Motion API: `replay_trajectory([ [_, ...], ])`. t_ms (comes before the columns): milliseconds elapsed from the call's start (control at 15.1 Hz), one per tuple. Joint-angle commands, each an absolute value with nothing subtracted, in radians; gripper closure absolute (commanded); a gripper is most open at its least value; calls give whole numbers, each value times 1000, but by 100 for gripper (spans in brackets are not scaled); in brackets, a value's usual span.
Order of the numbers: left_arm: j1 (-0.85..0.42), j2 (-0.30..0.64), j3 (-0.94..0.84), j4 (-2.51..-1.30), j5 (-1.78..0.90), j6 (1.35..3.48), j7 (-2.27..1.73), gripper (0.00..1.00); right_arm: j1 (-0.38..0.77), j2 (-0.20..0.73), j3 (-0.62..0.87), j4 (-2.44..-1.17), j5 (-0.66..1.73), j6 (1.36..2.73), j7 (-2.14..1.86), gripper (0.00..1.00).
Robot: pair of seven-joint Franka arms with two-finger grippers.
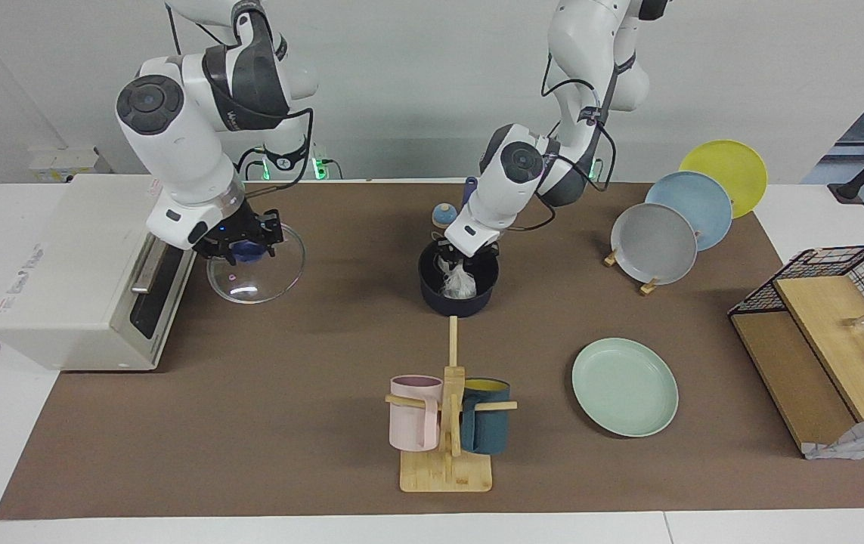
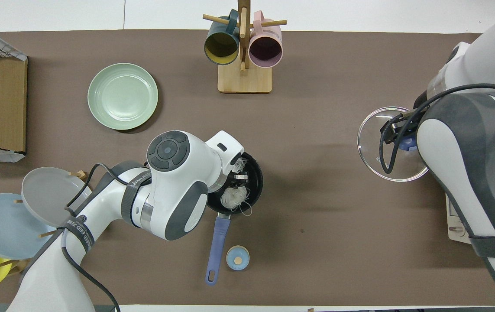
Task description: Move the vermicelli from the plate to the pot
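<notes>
Nearest the facing camera, a bamboo mug rack (image 1: 447, 423) carries a pink mug (image 1: 415, 412) and a dark teal mug (image 1: 486, 417) by their handles. Beside it, toward the left arm's end of the bench (image 1: 250, 423), lies the plate (image 1: 624, 387), smooth mint green with a raised rim and now bare. Nearer to the robots stands the pot (image 1: 459, 291), round and dark, its long blue handle (image 2: 217, 249) pointing at them.

One crinkled, glassy clump of the vermicelli (image 1: 459, 283) hangs from the left gripper (image 1: 454, 266), whose fingers are pinched on it just inside the pot's rim, probably so the strands fall in cleanly. Another clump (image 2: 233, 199) seems to lie in the pot already.

By the white oven (image 1: 76, 264), the right gripper (image 1: 239, 249) holds the clear glass lid up off the table, its fingers gripping the blue knob.
</notes>
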State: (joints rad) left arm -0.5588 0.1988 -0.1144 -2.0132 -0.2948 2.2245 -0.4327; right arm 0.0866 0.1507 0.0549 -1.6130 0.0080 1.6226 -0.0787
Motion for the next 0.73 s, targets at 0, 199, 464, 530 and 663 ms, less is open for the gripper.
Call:
replay_trajectory([
  [0,-531,149,-100,-1996,-268,2148,-407,0,95,156,103,-1595,18,1655,33,100],
  [199,-431,80,-95,-1893,-200,1967,-368,0,204,176,107,-1597,20,1764,205,100],
  [464,-238,11,-95,-1816,-160,1835,-215,0,356,230,107,-1588,18,1865,458,100],
  [530,-183,-9,-95,-1813,-160,1812,-146,0,394,236,107,-1588,18,1874,513,100],
  [663,-102,-34,-94,-1815,-155,1789,-82,0,499,283,107,-1559,6,1873,660,100],
])
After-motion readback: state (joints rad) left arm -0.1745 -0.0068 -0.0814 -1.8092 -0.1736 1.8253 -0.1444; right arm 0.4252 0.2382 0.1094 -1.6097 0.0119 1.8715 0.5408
